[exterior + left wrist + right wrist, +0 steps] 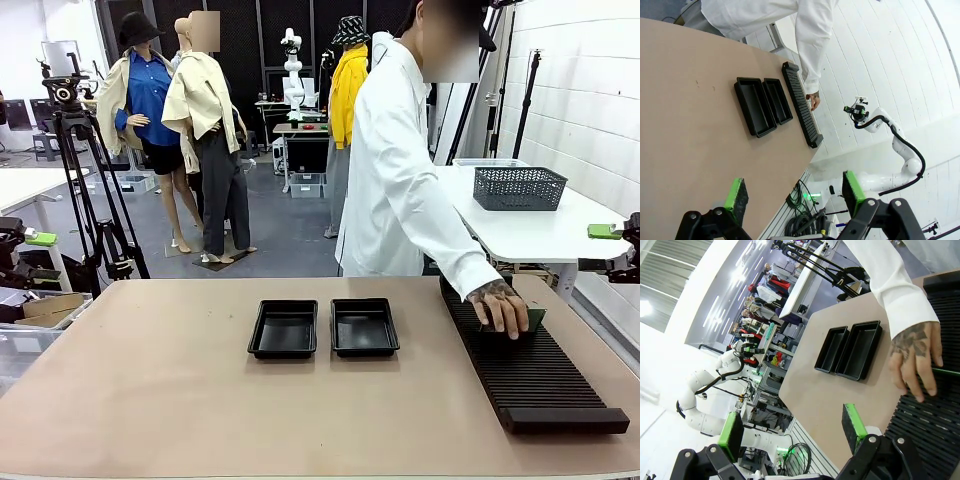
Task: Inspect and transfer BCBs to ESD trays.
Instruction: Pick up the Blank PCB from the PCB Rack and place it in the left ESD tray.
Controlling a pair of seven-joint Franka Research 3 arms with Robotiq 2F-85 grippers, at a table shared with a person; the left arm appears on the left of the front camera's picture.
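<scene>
Two ESD trays (pixel 284 330), one ribbed rack (pixel 540 385), one green BCB (pixel 537 319), one hand (pixel 503 308)

Left of the rack (pixel 530 375) we find both trays (pixel 283 329) abreast; on it, a hand (pixel 503 310), apparently covering a board (pixel 537 318).

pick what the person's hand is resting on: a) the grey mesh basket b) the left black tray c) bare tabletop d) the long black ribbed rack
d: the person's hand lies on the far end of the ribbed rack, beside a green board that stands in it, away from the left tray and the right tray.
</scene>
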